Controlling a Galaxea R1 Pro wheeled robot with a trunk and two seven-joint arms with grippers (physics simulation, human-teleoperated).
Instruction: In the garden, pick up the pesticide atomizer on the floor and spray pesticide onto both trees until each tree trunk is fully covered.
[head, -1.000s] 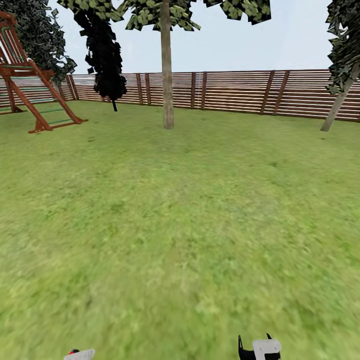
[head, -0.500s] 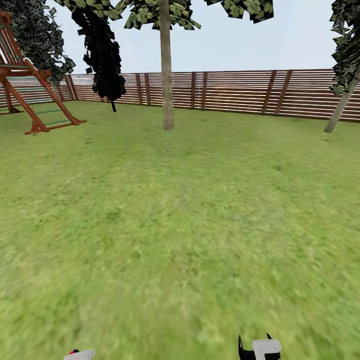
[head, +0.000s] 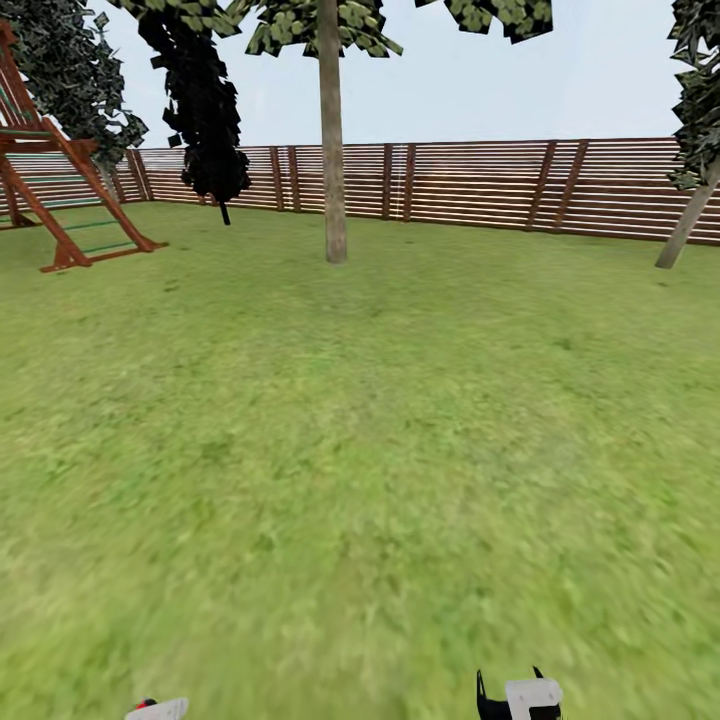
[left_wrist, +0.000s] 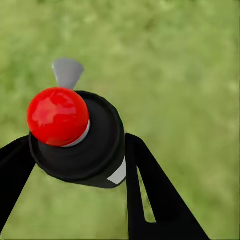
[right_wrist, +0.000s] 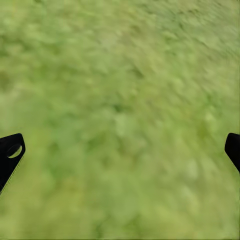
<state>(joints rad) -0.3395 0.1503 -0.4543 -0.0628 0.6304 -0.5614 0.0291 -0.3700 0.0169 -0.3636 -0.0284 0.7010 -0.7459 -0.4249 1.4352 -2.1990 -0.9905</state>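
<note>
Camera view advanced slightly since a second ago; fence (head: 480, 185) and swing frame (head: 60, 190) shifted accordingly. Open lawn (head: 360, 450) ahead to tree trunk (head: 333, 150); second trunk (head: 688, 225) far right. Left gripper (left_wrist: 75, 150) clamped on pesticide atomizer (left_wrist: 75, 135), red knob. Right gripper (right_wrist: 120, 150) spread wide, empty. No legible markings.

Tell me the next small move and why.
Probably keep rolling forward toward the straight tree trunk ahead. The left gripper already clamps the atomizer, but a wide stretch of grass separates the robot from the trunk, likely too far to spray. The right gripper hangs open over grass.
</note>
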